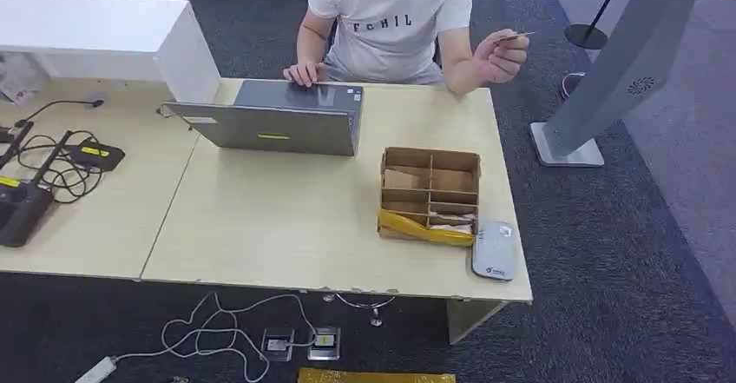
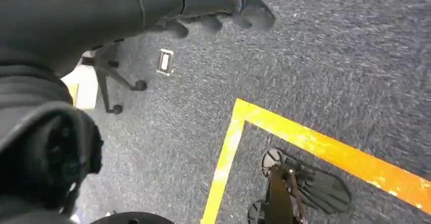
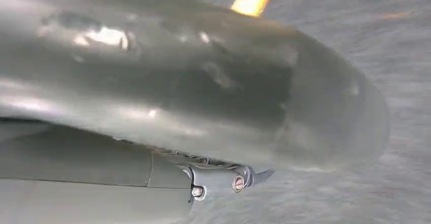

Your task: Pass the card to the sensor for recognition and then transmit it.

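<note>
Card (image 1: 514, 36) in person's hand (image 1: 500, 56) (beyond table (image 1: 260, 218))

Desk (image 1: 260, 227): pale wood-grain laminate, smooth, matt.
Laptop (image 1: 273, 127), upper centre: grey metal-look lid, satin.
Divided box (image 1: 430, 194): brown corrugated cardboard, glossy yellow tape along its near edge.
Sensor (image 1: 494, 249): white plastic, smooth.
Floor (image 1: 660, 253): dark grey carpet, rough weave.
Left hand (image 2: 213, 5): matt dark plastic.
Person's shirt (image 1: 391, 18): white cloth.
</note>
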{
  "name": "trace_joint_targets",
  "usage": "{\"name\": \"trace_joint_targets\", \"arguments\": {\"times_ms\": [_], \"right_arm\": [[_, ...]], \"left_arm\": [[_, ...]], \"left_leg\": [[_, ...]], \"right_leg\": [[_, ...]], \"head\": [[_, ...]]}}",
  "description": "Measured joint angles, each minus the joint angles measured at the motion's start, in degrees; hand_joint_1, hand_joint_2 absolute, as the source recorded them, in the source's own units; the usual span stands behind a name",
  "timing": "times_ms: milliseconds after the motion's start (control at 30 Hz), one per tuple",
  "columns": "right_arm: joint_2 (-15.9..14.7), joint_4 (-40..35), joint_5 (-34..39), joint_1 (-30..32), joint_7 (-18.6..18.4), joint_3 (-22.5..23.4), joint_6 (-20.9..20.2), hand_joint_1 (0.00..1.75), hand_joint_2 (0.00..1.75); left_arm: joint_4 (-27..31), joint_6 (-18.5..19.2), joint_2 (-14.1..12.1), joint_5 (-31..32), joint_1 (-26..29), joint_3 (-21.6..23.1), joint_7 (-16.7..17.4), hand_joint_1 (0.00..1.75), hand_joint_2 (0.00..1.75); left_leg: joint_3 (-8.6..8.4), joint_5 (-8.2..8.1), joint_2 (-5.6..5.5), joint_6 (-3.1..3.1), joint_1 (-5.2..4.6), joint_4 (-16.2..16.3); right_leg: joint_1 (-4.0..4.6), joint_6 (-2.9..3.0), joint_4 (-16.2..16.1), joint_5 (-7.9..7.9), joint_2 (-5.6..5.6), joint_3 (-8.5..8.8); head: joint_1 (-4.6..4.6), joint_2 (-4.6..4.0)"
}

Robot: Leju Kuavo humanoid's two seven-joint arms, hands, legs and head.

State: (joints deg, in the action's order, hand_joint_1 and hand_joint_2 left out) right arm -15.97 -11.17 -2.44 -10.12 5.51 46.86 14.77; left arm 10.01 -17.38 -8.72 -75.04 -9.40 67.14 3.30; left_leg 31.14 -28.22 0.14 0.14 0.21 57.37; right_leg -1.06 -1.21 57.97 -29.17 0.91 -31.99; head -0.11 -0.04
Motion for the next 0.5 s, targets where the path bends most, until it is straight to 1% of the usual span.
{"name": "trace_joint_targets", "arguments": {"times_ms": [100, 167, 233, 267, 300, 333, 367, 400, 433, 467, 500], "right_arm": [[-8.48, -1.13, 2.42, -2.01, -0.63, 2.2, -2.24, 0.0, 0.0], [-12.26, -1.46, 2.86, -3.31, -1.55, 3.47, -2.62, 0.0, 0.0], [-14.77, -1.55, 3.06, -4.17, -1.57, 4.26, -2.6, 0.0, 0.0], [-15.6, -1.62, 3.21, -4.74, -0.43, 4.5, -2.26, 0.0, 0.0], [-16.98, -1.86, 3.09, -6.8, 3.29, 4.94, -0.77, 0.0, 0.0], [-18.88, -2.19, 1.01, -11.84, 5.8, 5.07, 1.44, 0.0, 0.0], [-21.97, -2.71, -3.65, -20.11, 4.71, 4.5, 4.04, 0.0, 0.0], [-26.11, -3.71, -8.66, -29.25, -0.13, 2.72, 5.32, 0.0, 0.0], [-29.05, -4.42, -11.18, -35.85, -3.64, 0.82, 5.73, 0.0, 0.0], [-31.52, -4.81, -12.2, -39.34, -5.89, -1.04, 6.17, 0.0, 0.0], [-33.72, -5.22, -12.46, -41.22, -6.71, -3.24, 6.45, 0.0, 0.0]], "left_arm": [[0.0, 0.0, -0.04, -0.28, 0.11, 0.0, -0.5, 0.0, 0.0], [0.0, 0.0, 0.0, -0.3, 0.03, 0.0, -0.59, 0.0, 0.0], [0.0, 0.0, 0.04, -0.3, -0.02, 0.0, -0.76, 0.0, 0.0], [0.0, 0.22, 0.07, -0.3, 0.02, 0.0, -1.05, 0.0, 0.0], [0.0, 0.89, 0.02, -0.26, 0.24, 0.0, -1.55, 0.0, 0.0], [0.0, 1.44, -0.04, -0.24, 0.55, 0.02, -2.1, 0.0, 0.0], [0.0, 1.79, -0.15, -0.24, 0.65, 0.02, -2.4, 0.0, 0.0], [0.0, 1.9, -0.46, -0.22, 0.25, 0.02, -2.56, 0.0, 0.0], [0.0, 1.97, -0.5, -0.2, -0.24, 0.02, -2.64, 0.0, 0.0], [0.0, 1.99, -0.57, -0.17, -0.83, 0.0, -2.8, 0.0, 0.0], [0.0, 2.03, -0.68, -0.17, -0.85, -0.02, -2.82, 0.0, 0.0]], "left_leg": [[0.03, -0.04, 0.06, 0.07, -0.01, 0.02], [0.0, -0.06, 0.1, 0.12, -0.06, 0.05], [0.0, -0.05, 0.09, 0.17, -0.07, 0.07], [0.13, -0.04, 0.07, 0.21, -0.08, 0.06], [0.39, -0.04, 0.14, 0.22, -0.13, 0.05], [1.4, -0.04, 0.5, 0.4, -0.42, 0.04], [1.47, -0.08, 1.15, 0.47, -1.0, 0.07], [1.54, -0.08, 1.65, 0.65, -1.68, 0.15], [1.59, -0.03, 1.51, 0.91, -1.97, 0.14], [1.74, 0.16, 0.4, 1.14, -1.77, 0.11], [1.68, 0.4, -0.97, 0.75, -1.09, 0.11]], "right_leg": [[0.0, -0.16, -0.03, 0.11, -0.08, 0.0], [-0.05, -0.2, -0.05, 0.13, -0.18, 0.01], [-0.07, -0.21, -0.05, 0.13, -0.1, 0.02], [-0.07, -0.25, -0.05, 0.16, -0.05, 0.09], [-0.12, -0.33, 0.0, 0.25, -0.14, 0.13], [-0.36, -0.43, 0.19, 0.37, -0.57, -0.18], [-0.99, -0.49, 0.72, 0.46, -1.2, -0.9], [-1.68, -0.62, 1.24, 0.41, -1.69, -1.6], [-2.0, -1.11, 1.41, 0.01, -1.44, -1.67], [-1.77, -1.13, 1.34, -0.14, -0.41, -1.19], [-1.12, -0.88, 0.88, -0.3, 1.0, -0.45]], "head": [[0.07, 0.0], [0.04, 0.0], [0.04, 0.0], [0.09, 0.0], [0.07, 0.0], [0.11, 0.0], [0.17, 0.0], [-0.26, 0.0], [-1.03, 0.0], [-1.82, 0.0], [-2.01, 0.0]]}}
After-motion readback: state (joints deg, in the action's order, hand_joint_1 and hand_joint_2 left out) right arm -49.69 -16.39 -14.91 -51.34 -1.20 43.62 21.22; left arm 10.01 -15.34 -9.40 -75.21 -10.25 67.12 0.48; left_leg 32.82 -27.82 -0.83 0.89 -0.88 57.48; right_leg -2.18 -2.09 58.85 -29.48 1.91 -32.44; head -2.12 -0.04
